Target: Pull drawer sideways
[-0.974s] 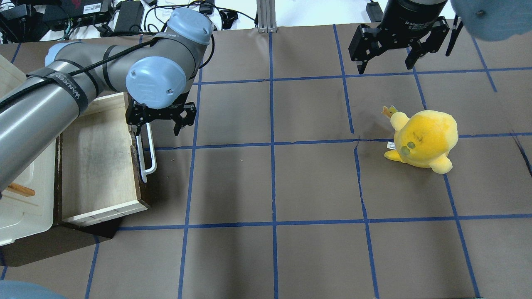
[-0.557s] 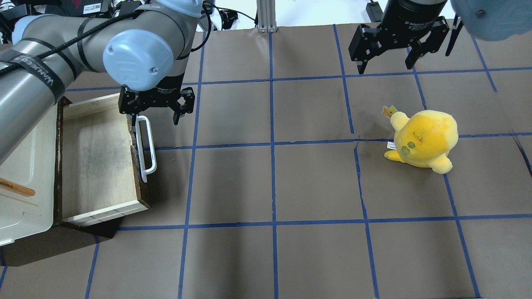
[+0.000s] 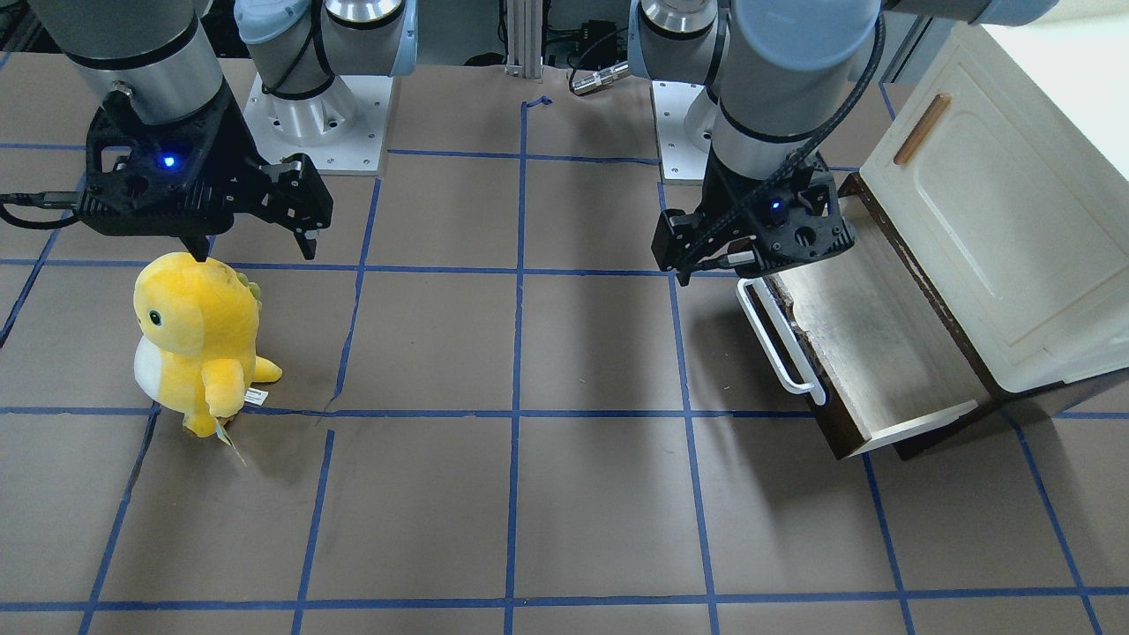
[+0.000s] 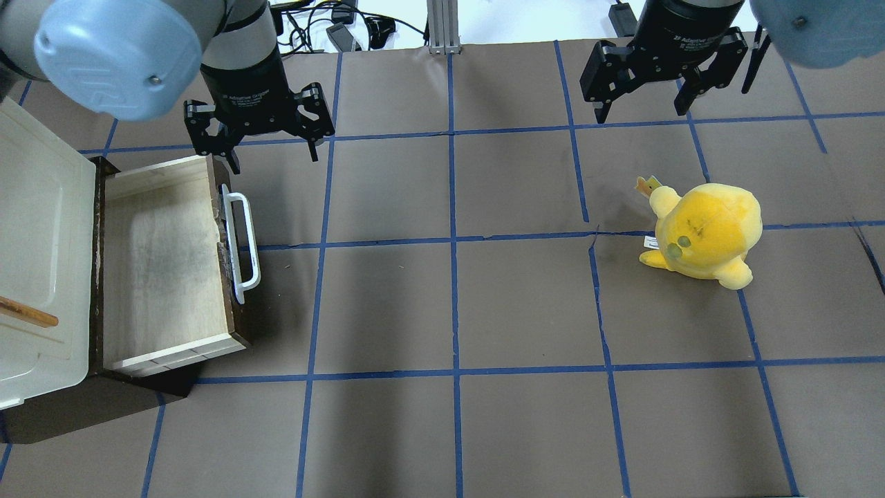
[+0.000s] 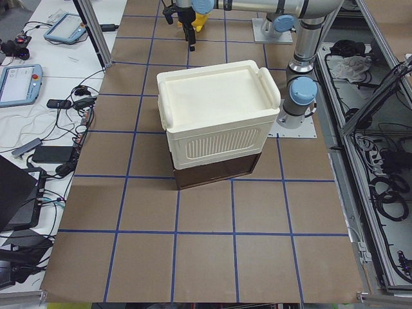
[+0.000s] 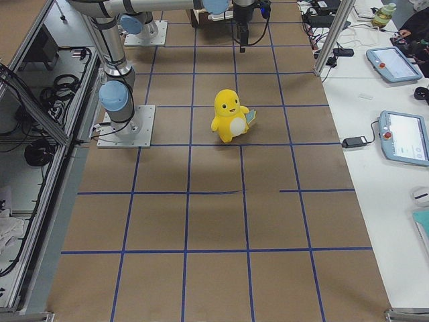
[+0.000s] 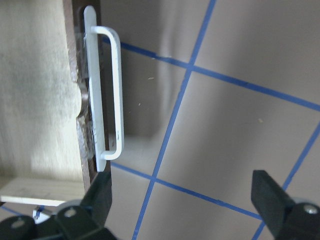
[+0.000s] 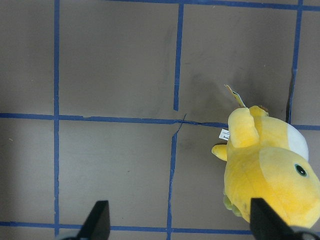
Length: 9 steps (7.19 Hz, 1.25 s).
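The dark brown drawer point(image 4: 162, 270) stands pulled out from under the cream-white cabinet point(image 4: 41, 228), its pale interior showing. Its white bar handle point(image 4: 242, 238) faces the table's middle. The drawer point(image 3: 873, 335) and handle point(image 3: 776, 339) also show in the front view. The left wrist view shows the handle point(image 7: 107, 95) below the camera. My left gripper point(image 4: 273, 155) is open and empty, raised just beyond the handle's far end and not touching it; it also shows in the front view point(image 3: 750, 265). My right gripper point(image 4: 641, 111) is open and empty, above the table near the plush.
A yellow plush toy point(image 4: 705, 235) stands on the brown, blue-taped table at my right, also in the right wrist view point(image 8: 270, 170). The cabinet's door point(image 3: 997, 229) with its small wooden handle point(image 3: 922, 128) lies above the drawer.
My left gripper has lifted off the handle's far end and drawn back toward the table's far side. The drawer and the right arm have not moved.
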{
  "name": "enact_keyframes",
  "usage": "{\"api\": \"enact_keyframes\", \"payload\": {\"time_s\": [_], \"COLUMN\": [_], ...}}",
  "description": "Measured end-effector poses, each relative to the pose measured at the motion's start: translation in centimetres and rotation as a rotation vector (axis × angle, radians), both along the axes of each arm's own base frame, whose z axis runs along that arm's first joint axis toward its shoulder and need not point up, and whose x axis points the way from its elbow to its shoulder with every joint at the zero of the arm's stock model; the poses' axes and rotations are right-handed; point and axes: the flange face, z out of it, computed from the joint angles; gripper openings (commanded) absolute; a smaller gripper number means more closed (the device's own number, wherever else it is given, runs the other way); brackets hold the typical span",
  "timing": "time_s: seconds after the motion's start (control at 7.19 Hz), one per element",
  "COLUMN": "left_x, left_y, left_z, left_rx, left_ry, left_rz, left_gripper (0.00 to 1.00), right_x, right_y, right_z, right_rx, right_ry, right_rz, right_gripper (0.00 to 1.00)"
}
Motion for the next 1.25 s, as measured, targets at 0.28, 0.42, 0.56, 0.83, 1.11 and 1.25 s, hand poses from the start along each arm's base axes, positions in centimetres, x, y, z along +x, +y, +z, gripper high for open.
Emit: {"api": "enact_keyframes", "payload": {"time_s": [0.28, 0.42, 0.56, 0.83, 1.11, 1.25], "left_x": [2.2, 3.4, 4.6, 6.3, 6.6, 6.7], "left_y": [0.6, 0.9, 1.0, 1.4, 1.7, 1.8], "left_z": [2.1, 2.8, 3.2, 3.2, 2.6, 2.2], "left_rx": [-0.023, -0.029, -0.032, -0.024, -0.012, -0.007], "left_ry": [0.025, 0.037, 0.05, 0.06, 0.064, 0.087], "left_rz": [-0.123, -0.173, -0.207, -0.262, -0.278, -0.271], "left_gripper": [1.0, 1.0, 1.0, 1.0, 0.98, 1.0], "right_x": [0.0, 0.0, 0.0, 0.0, 0.0, 0.0], "right_y": [0.0, 0.0, 0.0, 0.0, 0.0, 0.0], "right_z": [0.0, 0.0, 0.0, 0.0, 0.0, 0.0], "right_rx": [0.0, 0.0, 0.0, 0.0, 0.0, 0.0], "right_ry": [0.0, 0.0, 0.0, -0.001, 0.0, 0.0], "right_rz": [0.0, 0.0, 0.0, 0.0, 0.0, 0.0], "right_gripper": [1.0, 1.0, 1.0, 1.0, 1.0, 1.0]}}
